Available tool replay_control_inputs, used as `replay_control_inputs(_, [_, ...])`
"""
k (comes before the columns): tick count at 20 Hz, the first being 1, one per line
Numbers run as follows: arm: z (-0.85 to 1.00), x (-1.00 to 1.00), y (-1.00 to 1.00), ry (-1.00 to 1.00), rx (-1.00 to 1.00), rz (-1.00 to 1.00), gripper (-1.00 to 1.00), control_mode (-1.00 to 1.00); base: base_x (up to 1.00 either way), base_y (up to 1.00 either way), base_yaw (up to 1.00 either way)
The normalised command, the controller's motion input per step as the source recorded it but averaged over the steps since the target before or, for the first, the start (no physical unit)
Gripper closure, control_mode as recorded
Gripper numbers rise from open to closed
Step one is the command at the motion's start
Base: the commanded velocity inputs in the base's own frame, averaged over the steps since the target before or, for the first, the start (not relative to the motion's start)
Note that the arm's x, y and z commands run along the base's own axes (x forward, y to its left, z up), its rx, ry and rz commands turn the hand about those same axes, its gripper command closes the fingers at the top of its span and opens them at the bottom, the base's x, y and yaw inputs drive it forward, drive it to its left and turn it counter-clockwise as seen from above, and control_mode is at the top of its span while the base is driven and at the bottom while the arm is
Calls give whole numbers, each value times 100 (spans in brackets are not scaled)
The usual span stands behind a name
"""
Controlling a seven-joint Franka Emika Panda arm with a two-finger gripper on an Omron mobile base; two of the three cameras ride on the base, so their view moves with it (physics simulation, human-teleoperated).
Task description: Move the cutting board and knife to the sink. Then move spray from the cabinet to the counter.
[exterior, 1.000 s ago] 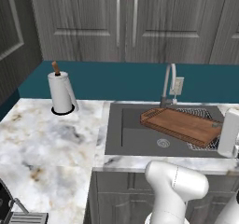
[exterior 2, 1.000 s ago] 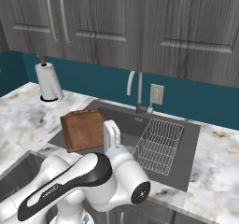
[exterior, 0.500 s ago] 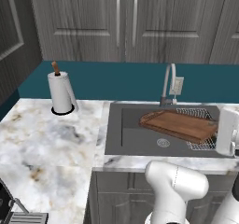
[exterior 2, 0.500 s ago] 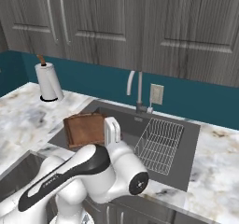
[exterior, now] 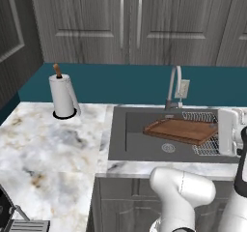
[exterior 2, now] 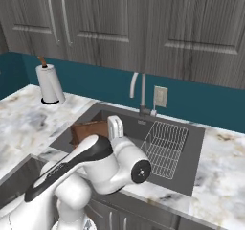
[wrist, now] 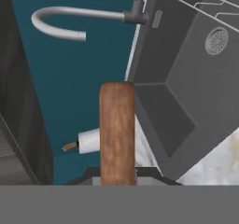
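Cutting board (exterior: pixel 183 130): we see the reddish-brown board inside the sink, raised off the basin floor; its right end sits over the wire rack by the arm's white link; in the right base view (exterior 2: pixel 90 130) part of it shows behind the arm, at the basin's left end
End effector: clenched on the cutting board; in the hand view the board (wrist: pixel 117 132) runs edge-on straight up from the bottom margin, where the fingertips would be; we cannot make out the fingertips themselves
Sink (exterior: pixel 137 141): dark grey recessed basin, round drain (exterior: pixel 168 148) on the floor below the board's near edge
Faucet (exterior: pixel 172 86): slim metal gooseneck at the far rim of the sink, just beside a wall outlet (exterior: pixel 183 88)
Wire rack (exterior 2: pixel 165 147): in the right part of the basin, sitting level
Bench (exterior: pixel 43 151): marble-patterned top on both sides of the sink
Paper towel roll (exterior: pixel 63 96): upright on a dark base, far left of the bench against the teal backsplash, well apart from the sink
Upper cabinets (exterior: pixel 130 23): grey wood-grain doors with metal bar handles, doors closed
Knife and spray: we cannot locate either
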Motion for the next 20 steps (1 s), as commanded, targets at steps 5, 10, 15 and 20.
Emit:
replay_control_inputs(5, [-20,22,-5,3,-3,0,100,-100,0,0,0])
replay_control_inputs(10, [-18,28,-1,10,-2,0,100,-100,0,0,0])
replay_control_inputs(15, [-14,35,-2,11,-1,5,100,-100,0,0,0])
replay_control_inputs(20, [-6,28,0,3,-1,8,100,-100,0,0,0])
